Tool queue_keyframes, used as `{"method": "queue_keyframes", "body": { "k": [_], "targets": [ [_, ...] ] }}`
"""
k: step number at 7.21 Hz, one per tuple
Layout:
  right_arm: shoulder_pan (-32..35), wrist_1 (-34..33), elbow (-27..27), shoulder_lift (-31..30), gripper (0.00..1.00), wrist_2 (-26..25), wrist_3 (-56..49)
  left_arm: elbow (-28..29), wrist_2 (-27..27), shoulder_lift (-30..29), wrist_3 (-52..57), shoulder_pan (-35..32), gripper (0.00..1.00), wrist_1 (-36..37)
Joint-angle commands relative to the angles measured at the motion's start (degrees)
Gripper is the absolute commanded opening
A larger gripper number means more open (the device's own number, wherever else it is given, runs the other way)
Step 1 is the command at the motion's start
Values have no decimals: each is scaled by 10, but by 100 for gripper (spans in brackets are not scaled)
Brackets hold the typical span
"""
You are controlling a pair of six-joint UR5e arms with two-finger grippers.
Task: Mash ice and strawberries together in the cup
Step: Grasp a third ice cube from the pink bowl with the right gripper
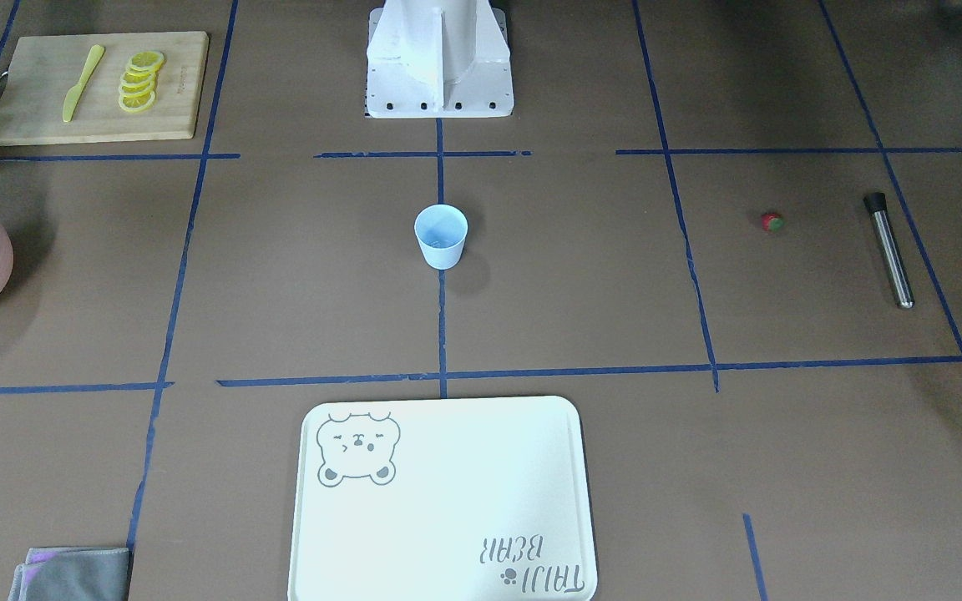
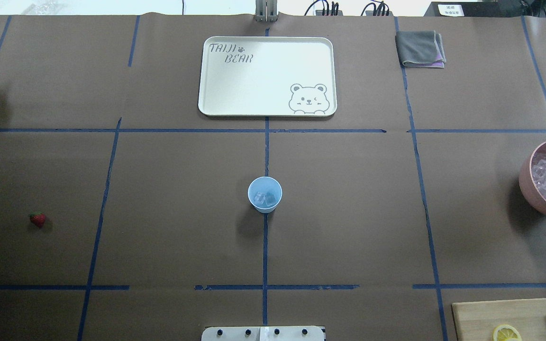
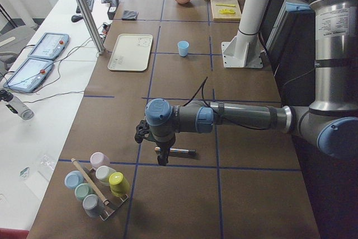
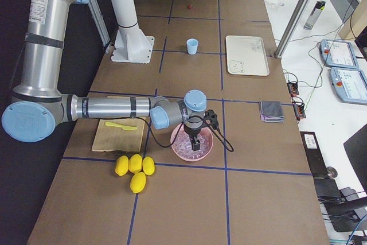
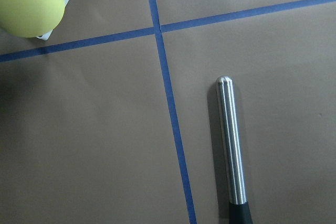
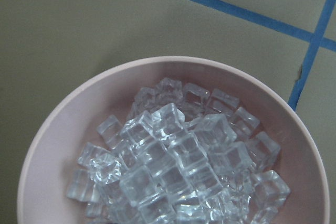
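Note:
The pale blue cup (image 2: 264,194) stands upright at the table's centre, with a few ice cubes (image 2: 266,199) in its bottom. More ice (image 6: 178,161) fills the pink bowl (image 2: 526,184). The strawberry (image 2: 38,219) lies alone on the table on my left side and also shows in the front view (image 1: 772,221). A steel muddler (image 5: 231,140) with a black end lies beyond it. My left gripper (image 3: 162,158) hangs high above the table near the muddler. My right gripper (image 4: 195,142) points down into the pink bowl. I cannot tell whether either gripper is open or shut.
A white bear tray (image 2: 216,76) lies beyond the cup. A grey cloth (image 2: 420,47) is at the far right. A wooden board (image 1: 30,100) holds lemon slices and a yellow knife, with whole lemons (image 4: 135,167) beside it. A rack of pastel cups (image 3: 98,186) stands near the muddler.

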Motion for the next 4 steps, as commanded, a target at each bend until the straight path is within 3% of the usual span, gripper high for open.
{"method": "queue_keyframes", "body": {
  "k": [1,4],
  "targets": [
    [-16,0,-11,3,94,-8,0,0,0,0,0,1,100,0],
    [-24,0,-14,2,90,-16,-2,-1,0,0,0,2,100,0]
  ]
}}
